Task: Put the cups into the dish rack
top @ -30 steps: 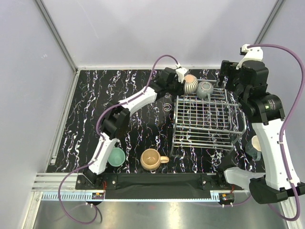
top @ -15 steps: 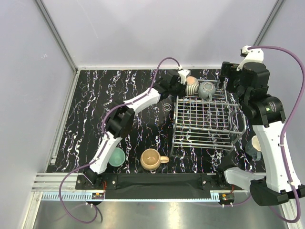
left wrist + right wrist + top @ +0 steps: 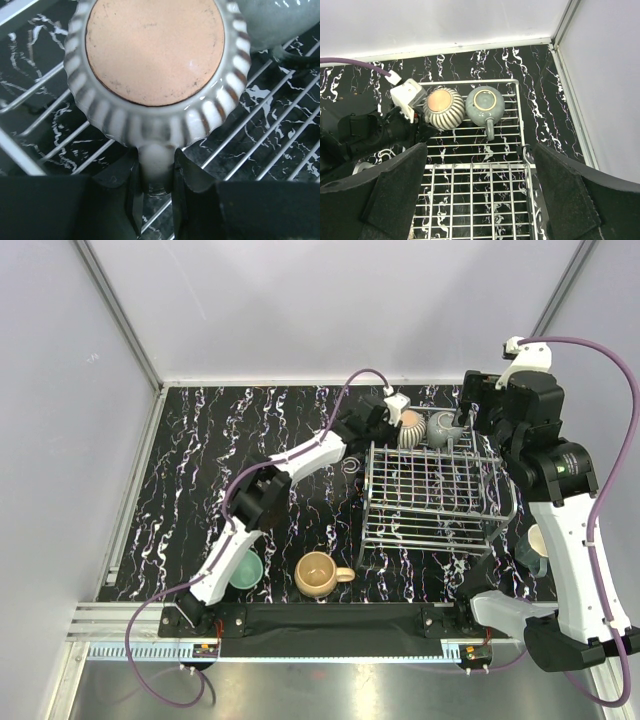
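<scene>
Over the dark marbled surface [image 3: 200,460], the left claw [image 3: 156,172] is clamping the striped cup [image 3: 155,65] by its handle [image 3: 156,152]; the glazed ceramic is probably slippery and breakable. The right claw [image 3: 480,165] is hanging with fingers apart.

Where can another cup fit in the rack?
In the dish rack, the middle and near rows are bare, from the upturned cups to the near rail. The far edge is crowded: the striped cup and grey-green cup sit side by side, with the left pincer shut on the striped cup's handle.
</scene>
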You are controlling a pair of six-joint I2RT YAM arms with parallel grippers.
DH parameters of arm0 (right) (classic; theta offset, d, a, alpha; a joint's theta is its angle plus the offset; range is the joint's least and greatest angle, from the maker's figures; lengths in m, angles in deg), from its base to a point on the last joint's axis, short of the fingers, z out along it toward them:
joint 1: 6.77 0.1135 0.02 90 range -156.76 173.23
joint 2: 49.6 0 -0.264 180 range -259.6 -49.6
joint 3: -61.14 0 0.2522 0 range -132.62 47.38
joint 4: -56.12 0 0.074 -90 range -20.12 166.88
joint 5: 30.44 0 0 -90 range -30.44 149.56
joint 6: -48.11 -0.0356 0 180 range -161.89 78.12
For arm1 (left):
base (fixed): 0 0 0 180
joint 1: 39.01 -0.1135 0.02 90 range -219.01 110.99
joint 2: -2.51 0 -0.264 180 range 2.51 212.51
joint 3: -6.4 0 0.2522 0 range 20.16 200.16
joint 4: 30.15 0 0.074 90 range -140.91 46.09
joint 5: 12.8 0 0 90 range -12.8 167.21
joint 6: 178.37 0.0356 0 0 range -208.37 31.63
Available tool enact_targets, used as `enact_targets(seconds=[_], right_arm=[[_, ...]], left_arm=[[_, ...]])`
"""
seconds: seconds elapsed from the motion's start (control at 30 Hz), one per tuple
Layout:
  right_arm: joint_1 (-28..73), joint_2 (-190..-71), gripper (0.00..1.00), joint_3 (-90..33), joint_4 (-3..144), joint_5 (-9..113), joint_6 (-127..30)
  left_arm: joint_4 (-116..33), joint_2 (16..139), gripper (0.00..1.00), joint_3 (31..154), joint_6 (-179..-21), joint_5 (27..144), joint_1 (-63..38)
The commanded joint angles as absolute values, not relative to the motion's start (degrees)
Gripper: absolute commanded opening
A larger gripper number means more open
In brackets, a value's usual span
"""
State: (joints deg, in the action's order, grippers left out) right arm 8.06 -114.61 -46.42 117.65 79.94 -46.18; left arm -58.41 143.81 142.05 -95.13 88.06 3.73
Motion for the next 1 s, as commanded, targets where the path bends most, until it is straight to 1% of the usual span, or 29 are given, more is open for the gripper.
enact_targets(seconds=[0.0, 0.3, 0.33, 0.4, 0.43, 0.47, 0.5, 0.57, 0.6, 0.67, 0.97], right_arm=[[7.74, -113.49, 0.95, -46.05, 114.97, 80.66, -45.4], [7.74, -112.88, 0.95, -45.7, 115.14, 80.48, -45.66], [7.74, -112.88, 0.95, -45.78, 115.06, 80.48, -45.84], [7.74, -112.7, 0.95, -45.52, 115.23, 80.22, -45.75], [7.74, -112.79, 0.95, -45.52, 115.32, 80.22, -45.75], [7.74, -112.7, 0.95, -45.52, 115.49, 80.13, -45.67], [7.74, -112.79, 0.95, -45.61, 115.41, 79.95, -45.84], [7.74, -112.88, 0.95, -45.52, 115.5, 79.69, -45.84], [7.74, -112.7, 0.95, -45.43, 115.49, 79.6, -45.84], [7.74, -112.79, 0.95, -45.43, 115.58, 79.51, -45.93], [7.74, -113.23, 0.95, -46.05, 116.37, 78.37, -46.45]], left_arm=[[-52.17, 144.01, 0.0, 146.9, -94.08, 89.24, 5.37], [-52.26, 146.21, 0.0, 150.15, -94.61, 88.63, 6.51], [-52.08, 146.3, 0.02, 150.24, -94.7, 88.28, 6.6], [-52.0, 146.39, 0.09, 150.15, -95.05, 88.19, 6.6], [-52.08, 146.3, 0.18, 150.07, -95.05, 87.58, 6.51], [-52.08, 146.22, 0.21, 150.06, -95.05, 87.23, 6.51], [-52.17, 146.04, 0.23, 149.63, -95.05, 87.05, 6.51], [-51.82, 145.16, 0.3, 148.58, -94.61, 86.52, 6.51], [-51.04, 144.73, 0.36, 147.79, -94.61, 86.09, 6.43], [-50.24, 143.49, 0.43, 145.59, -94.17, 85.29, 6.34], [-48.66, 140.24, 0.5, 141.46, -94.0, 86.43, 5.11]])
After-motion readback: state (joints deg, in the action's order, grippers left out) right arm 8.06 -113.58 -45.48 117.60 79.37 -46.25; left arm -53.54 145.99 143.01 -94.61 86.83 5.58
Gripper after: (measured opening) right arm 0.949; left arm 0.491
